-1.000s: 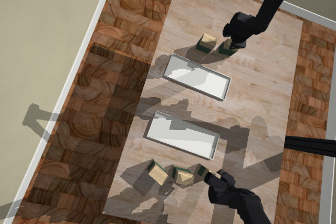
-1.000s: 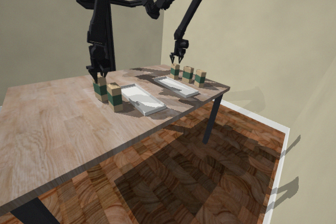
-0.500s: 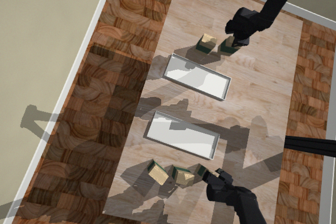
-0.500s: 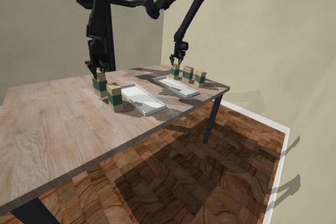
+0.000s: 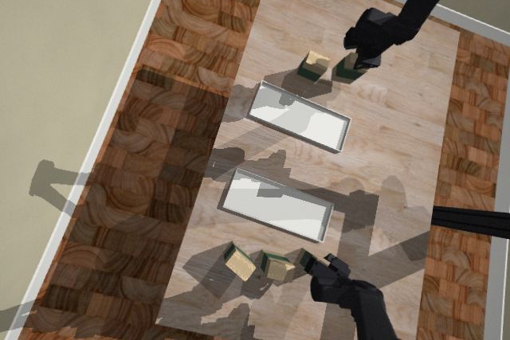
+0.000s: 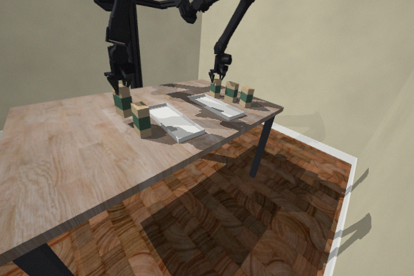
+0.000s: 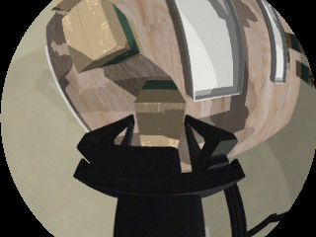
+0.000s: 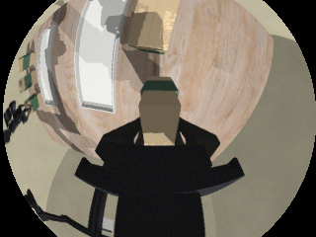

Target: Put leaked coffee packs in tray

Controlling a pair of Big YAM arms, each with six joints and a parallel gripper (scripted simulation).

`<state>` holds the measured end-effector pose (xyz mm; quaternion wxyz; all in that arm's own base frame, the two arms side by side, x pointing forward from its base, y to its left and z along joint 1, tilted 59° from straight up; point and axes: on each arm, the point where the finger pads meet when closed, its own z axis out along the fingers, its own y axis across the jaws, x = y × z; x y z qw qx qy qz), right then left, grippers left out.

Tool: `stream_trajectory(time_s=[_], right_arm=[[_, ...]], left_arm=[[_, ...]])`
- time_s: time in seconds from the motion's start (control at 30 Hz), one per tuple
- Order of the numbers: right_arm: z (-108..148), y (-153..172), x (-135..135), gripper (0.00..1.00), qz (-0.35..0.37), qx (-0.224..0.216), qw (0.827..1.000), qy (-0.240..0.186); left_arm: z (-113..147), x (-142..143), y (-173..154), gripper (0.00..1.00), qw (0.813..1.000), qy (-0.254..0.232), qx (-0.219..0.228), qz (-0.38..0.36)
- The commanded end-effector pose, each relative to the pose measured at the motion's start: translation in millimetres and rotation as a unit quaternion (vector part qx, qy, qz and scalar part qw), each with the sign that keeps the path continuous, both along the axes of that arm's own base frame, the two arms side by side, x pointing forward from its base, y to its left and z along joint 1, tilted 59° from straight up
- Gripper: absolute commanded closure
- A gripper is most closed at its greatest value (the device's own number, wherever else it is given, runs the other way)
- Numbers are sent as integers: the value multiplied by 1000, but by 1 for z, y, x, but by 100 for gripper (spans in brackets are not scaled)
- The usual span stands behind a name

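Four of the five tan coffee packs with green bands stand on the bench. My right gripper [image 5: 362, 62] is shut on the top of one pack [image 5: 347, 69] of the pair and holds it just above the bench; it also shows in the right wrist view [image 8: 161, 115]. The other pack of the pair [image 5: 313, 65] stands beside it. My left gripper [image 5: 319, 262] is open, with its fingers on either side of the end pack [image 5: 307, 259] of the row of three, which also shows in the left wrist view [image 7: 160, 118]. The two other packs [image 5: 277, 267] [image 5: 239, 262] stand next to it.
Two white trays lie between the groups, both empty: one [image 5: 299, 115] near the pair, one [image 5: 275, 205] near the row of three. The row of three stands close to the bench's end edge [image 6: 267, 112].
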<state>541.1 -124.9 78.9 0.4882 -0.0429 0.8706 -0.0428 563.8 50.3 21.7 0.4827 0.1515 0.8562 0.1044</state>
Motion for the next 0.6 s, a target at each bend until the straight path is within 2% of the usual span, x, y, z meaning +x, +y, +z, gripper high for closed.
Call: stream_trajectory(time_s=[0.0,0.07,0.1,0.57], right_arm=[[0,0,-5,75,0,0,1000,1],[0,0,-5,75,0,0,1000,1],[4,12,-8,75,2,3,1000,0],[9,58,-4,75,2,3,1000,-6]], left_arm=[[-10,4,-3,22,1000,4,-4,1],[-12,6,-3,22,1000,4,-4,1],[-12,6,-3,22,1000,5,-3,1],[-10,-1,-1,22,1000,8,-1,1]])
